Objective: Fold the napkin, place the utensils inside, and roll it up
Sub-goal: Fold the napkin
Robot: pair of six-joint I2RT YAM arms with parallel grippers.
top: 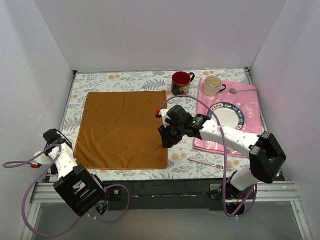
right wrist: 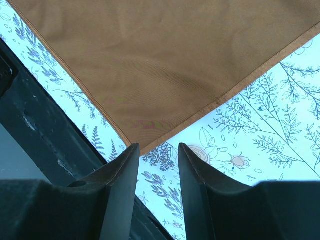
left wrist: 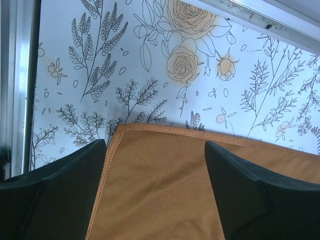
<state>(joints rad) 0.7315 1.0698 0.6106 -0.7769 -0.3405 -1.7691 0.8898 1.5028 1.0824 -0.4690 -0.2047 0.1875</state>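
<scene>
The rust-orange napkin point(top: 125, 130) lies flat and unfolded on the floral tablecloth. In the left wrist view my left gripper point(left wrist: 155, 145) is open, its fingers straddling a corner of the napkin point(left wrist: 165, 185) from above with nothing clamped. My right gripper point(top: 167, 140) hovers over the napkin's right edge. In the right wrist view this gripper point(right wrist: 157, 146) is open with a narrow gap, just short of the napkin's corner point(right wrist: 150, 142), and holds nothing. One slim silver utensil point(top: 205, 162) lies near the front edge, right of the napkin. Another point(top: 239, 91) rests on the pink cloth.
A pink floral cloth point(top: 250, 100) at the right carries a small plate point(top: 229, 116) and a cream mug point(top: 214, 86). A dark red mug point(top: 181, 82) stands just right of the napkin's far right corner. White walls enclose three sides; a metal rail point(left wrist: 17, 85) runs along the edge.
</scene>
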